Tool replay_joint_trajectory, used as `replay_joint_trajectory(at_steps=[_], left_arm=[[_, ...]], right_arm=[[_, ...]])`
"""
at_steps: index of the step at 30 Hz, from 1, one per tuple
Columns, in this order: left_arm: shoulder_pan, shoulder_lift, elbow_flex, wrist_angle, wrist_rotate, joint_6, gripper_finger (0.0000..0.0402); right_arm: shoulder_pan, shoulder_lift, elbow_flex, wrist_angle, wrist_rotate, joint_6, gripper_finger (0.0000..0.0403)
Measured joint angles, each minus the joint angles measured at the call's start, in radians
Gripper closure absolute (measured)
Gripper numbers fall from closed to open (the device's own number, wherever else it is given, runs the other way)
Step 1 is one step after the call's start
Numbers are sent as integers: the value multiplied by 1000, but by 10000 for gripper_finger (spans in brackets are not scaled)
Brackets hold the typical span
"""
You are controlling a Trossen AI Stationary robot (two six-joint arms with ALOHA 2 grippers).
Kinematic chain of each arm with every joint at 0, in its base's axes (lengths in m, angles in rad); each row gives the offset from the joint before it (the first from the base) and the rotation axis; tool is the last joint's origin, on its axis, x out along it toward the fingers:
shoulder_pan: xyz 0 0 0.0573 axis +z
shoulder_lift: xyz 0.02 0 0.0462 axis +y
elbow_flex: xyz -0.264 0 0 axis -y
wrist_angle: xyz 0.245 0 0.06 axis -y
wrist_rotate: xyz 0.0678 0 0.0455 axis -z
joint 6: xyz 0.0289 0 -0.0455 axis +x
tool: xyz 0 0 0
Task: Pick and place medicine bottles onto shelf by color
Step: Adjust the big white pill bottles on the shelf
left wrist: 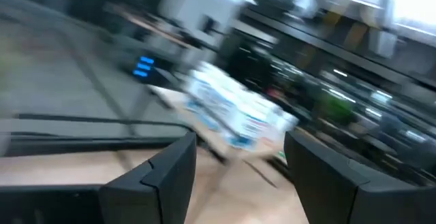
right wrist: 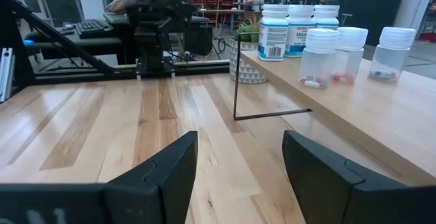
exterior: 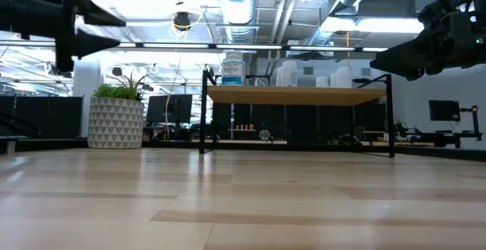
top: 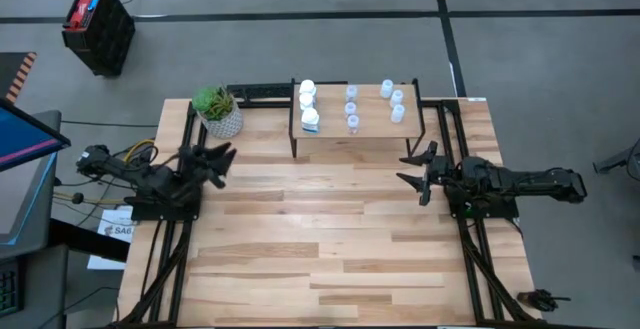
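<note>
The shelf [top: 355,134], a low stand with a light wood top and black legs, is at the table's far middle. On it stand three white bottles [top: 308,104] at its left, three small clear ones [top: 351,107] in the middle and three more [top: 395,101] at its right. Six of them also show in the right wrist view [right wrist: 320,57]. My left gripper [top: 222,159] is open and empty above the table, left of the shelf. My right gripper [top: 418,169] is open and empty, in front of the shelf's near right leg.
A white patterned plant pot [top: 220,117] with a green plant stands at the far left, just beyond my left gripper. The bare plank tabletop [top: 330,249] stretches from the shelf to the near edge. A black crate [top: 98,27] sits on the floor beyond the table.
</note>
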Motion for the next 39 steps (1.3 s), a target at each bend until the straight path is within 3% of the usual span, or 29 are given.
replay_joint_trajectory(at_steps=[4, 8, 13, 16, 19, 23, 27, 32, 39], left_arm=[[3, 0, 0, -74, -112, -15, 191], [17, 0, 0, -51, -53, -119, 191], [38, 0, 3, -94, -18, -78, 191], [46, 0, -9, -185, -18, -160, 191], [63, 0, -28, -188, -23, -200, 191], [100, 0, -35, -224, -102, -262, 191], [118, 1, -35, -269, -94, -365, 191], [118, 0, -35, -262, -55, -325, 191], [119, 0, -36, -181, 99, -74, 191]], right_arm=[[0, 0, -1, 0, 0, 0, 164], [0, 0, -1, -1, 0, -2, 164], [0, 0, -1, 0, -1, -3, 164], [0, 0, -1, 0, -1, -3, 164], [0, 0, -1, 0, -1, -3, 164], [0, 0, -1, 0, -1, -3, 164], [0, 0, -1, -1, -1, -2, 164], [0, 0, -1, -1, -1, -2, 164], [0, 0, -1, 0, -1, 0, 164]])
